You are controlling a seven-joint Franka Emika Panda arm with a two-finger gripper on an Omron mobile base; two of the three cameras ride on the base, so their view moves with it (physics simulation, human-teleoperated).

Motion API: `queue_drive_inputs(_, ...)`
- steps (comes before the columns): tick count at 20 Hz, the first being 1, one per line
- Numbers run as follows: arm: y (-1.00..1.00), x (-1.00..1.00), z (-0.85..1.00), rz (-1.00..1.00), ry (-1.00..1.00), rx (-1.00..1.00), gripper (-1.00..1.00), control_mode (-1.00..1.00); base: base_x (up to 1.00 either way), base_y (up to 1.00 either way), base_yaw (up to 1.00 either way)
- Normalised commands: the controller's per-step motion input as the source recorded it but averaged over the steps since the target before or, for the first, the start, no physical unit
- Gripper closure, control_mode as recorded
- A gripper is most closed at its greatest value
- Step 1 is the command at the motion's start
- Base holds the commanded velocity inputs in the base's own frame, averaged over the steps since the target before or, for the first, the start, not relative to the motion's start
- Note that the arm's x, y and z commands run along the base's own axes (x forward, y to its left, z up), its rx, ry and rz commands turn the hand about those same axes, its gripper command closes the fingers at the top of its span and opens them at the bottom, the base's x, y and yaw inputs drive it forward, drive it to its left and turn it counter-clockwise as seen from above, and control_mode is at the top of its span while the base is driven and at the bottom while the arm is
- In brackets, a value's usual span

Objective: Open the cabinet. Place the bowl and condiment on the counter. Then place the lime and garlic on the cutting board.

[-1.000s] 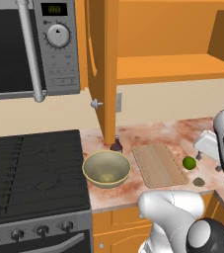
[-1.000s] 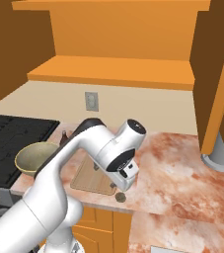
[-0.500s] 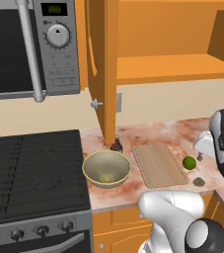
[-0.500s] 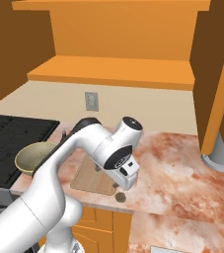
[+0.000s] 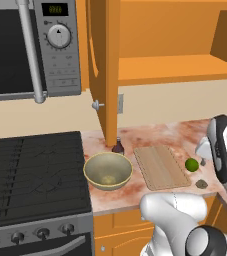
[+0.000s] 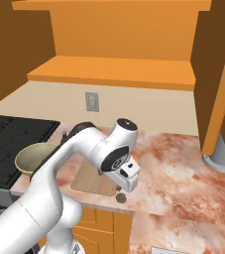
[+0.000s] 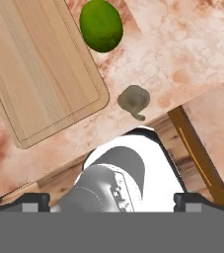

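Note:
The cabinet (image 5: 105,75) hangs with its door swung open. On the counter (image 5: 150,135) sits the olive bowl (image 5: 108,171), and the dark condiment (image 5: 118,146) stands just behind it. To their right lies the cutting board (image 5: 160,166), bare. The lime (image 7: 101,24) rests on the counter beside the board's right edge, with the garlic (image 7: 133,100) a little nearer the front edge. My gripper (image 5: 203,159) hangs open above the counter, pointing down over the lime and garlic, holding nothing. In the hand view its fingertips (image 7: 34,200) stand wide apart.
A black stove top (image 5: 35,170) lies left of the bowl, under a microwave (image 5: 30,45). The open cabinet door juts out over the counter above the condiment. An orange shelf (image 5: 170,70) spans the cabinet. A second open door (image 6: 218,99) hangs at the far right.
The hand has drifted slightly lower and towards the lime and garlic, jaws staying open. Bowl, condiment, lime, garlic and board have not moved.

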Motion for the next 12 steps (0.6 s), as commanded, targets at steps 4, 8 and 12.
queue_drive_inputs(4, -0.09, 0.00, -0.08, 0.01, 0.00, -0.07, -1.00, -1.00, 0.00, 0.00, 0.00)
queue_drive_inputs(8, -0.11, 0.00, -0.03, 0.03, 0.00, -0.04, -1.00, -1.00, 0.00, 0.00, 0.00)
queue_drive_inputs(12, -0.09, 0.00, -0.03, 0.06, 0.00, -0.01, -1.00, -1.00, 0.00, 0.00, 0.00)
